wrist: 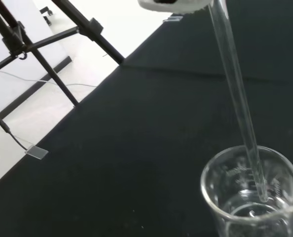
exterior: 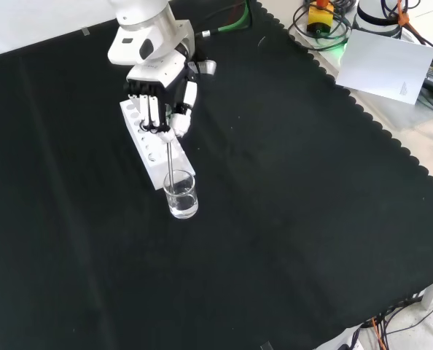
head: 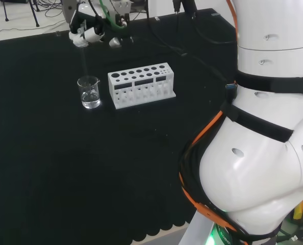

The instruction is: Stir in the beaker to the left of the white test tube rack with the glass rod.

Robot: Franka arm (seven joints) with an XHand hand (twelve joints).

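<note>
A small clear glass beaker (head: 90,92) with a little clear liquid stands left of the white test tube rack (head: 141,84) in the head view. In the front view the beaker (exterior: 181,195) stands just in front of the rack's (exterior: 152,149) near end. The hand (exterior: 163,98) hangs above it, its fingers curled round the top of a clear glass rod (exterior: 172,157). The rod (wrist: 238,98) runs down into the beaker (wrist: 250,197), its tip near the liquid. In the head view the hand (head: 87,33) shows above the beaker with the faint rod (head: 83,64) below it.
The rack's holes look bare of tubes. Black cloth spreads wide around beaker and rack. In the front view, cables, a white sheet (exterior: 389,64) and gear lie beyond the cloth's scalloped right edge. Black tripod legs (wrist: 43,44) stand on the floor past the cloth's edge.
</note>
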